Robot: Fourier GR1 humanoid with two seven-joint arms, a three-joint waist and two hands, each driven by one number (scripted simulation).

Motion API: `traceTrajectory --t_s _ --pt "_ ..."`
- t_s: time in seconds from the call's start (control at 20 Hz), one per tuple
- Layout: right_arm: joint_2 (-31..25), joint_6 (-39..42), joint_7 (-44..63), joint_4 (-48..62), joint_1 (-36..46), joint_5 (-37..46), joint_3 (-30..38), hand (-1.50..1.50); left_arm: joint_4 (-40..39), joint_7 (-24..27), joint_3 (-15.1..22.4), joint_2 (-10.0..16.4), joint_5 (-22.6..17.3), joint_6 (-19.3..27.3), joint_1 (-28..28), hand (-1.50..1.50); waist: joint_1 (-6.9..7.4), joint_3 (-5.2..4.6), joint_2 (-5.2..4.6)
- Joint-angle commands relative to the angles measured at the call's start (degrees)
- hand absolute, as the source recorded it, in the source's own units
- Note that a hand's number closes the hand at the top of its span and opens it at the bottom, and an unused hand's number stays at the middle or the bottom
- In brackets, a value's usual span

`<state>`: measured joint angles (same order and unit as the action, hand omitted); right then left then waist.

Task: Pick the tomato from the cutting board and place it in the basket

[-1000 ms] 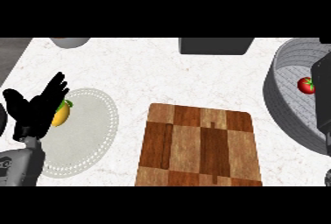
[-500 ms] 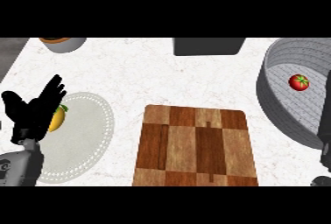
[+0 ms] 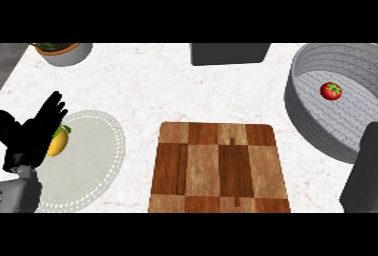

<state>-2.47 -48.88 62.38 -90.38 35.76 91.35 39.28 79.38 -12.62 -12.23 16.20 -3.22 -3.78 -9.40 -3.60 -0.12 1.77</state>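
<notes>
The red tomato (image 3: pixel 331 91) lies inside the grey basket (image 3: pixel 310 117) at the right edge of the counter. The wooden cutting board (image 3: pixel 217 167) sits bare in the middle front. My left hand (image 3: pixel 29 134) rests at the left edge, open with its fingers up, over the rim of a white plate (image 3: pixel 88 160). Only a dark forearm (image 3: pixel 363 175) of the right arm shows at the lower right; its hand is out of view.
A yellow fruit (image 3: pixel 59 141) lies on the white plate, partly behind my left hand. A grey pot with a green plant stands at the back left. A dark box (image 3: pixel 229 53) sits at the back middle.
The view has shifted so everything sits further left and more of the basket shows. The tomato stays in the basket. The right forearm now shows more at the lower right.
</notes>
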Motion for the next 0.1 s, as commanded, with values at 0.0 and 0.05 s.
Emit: traceTrajectory --t_s 0.0,0.05 --pt "2.4 7.8 1.2 -13.7 -12.5 -6.8 -6.0 -1.5 2.1 0.2 0.0 -0.7 -0.4 0.1 1.9 0.0 0.53 0.08 -0.06" --pt "2.4 8.8 1.9 -15.8 -14.8 -7.6 -7.9 -1.5 1.2 -1.0 -0.8 0.0 -1.3 -0.3 -0.1 0.0 -0.45 0.05 0.19"
